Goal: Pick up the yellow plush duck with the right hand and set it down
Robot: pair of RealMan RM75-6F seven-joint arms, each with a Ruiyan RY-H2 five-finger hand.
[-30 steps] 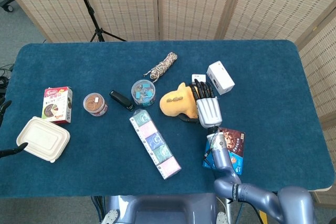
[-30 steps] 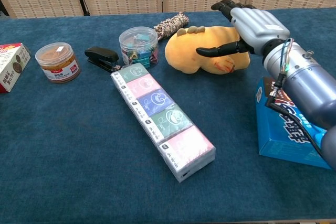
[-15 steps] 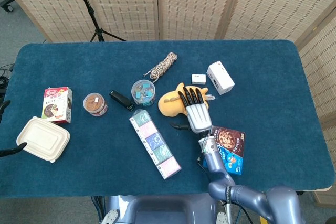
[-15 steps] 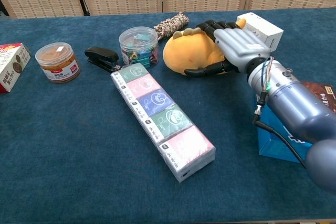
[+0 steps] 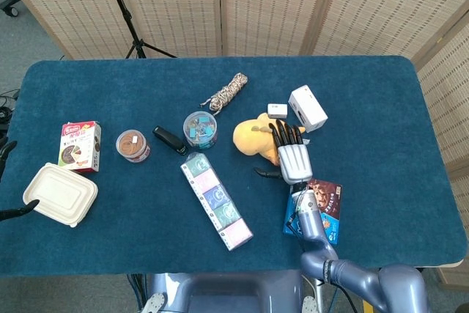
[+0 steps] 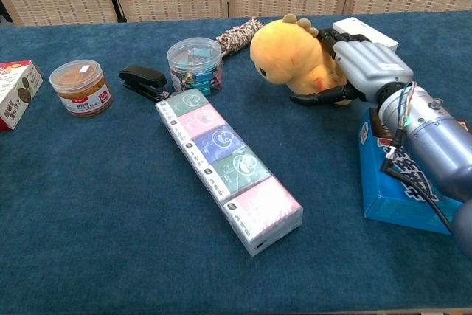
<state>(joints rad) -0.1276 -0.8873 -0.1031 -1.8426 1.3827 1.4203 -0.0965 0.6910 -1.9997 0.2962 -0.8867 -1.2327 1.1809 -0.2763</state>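
The yellow plush duck (image 6: 290,54) stands upright near the middle right of the table, head to the left; in the head view the duck (image 5: 251,136) lies just below a small white block. My right hand (image 6: 361,69) is open against its back and side, fingers over the top and thumb under its belly. From above, the right hand (image 5: 291,156) covers the duck's right part. Whether the duck touches the cloth I cannot tell. At the far left edge only two dark fingertips of my left hand (image 5: 6,150) show, spread apart and holding nothing.
A long pack of tissues (image 6: 228,167) lies left of the duck, with a clip jar (image 6: 195,63), a black stapler (image 6: 142,81) and a rope bundle (image 5: 226,91) behind. A blue cookie box (image 6: 402,182) sits under my right forearm. A white box (image 5: 308,108) is beside the duck.
My right hand turned the duck from lying flat to upright, shifting it slightly right and back. The left hand has not moved.
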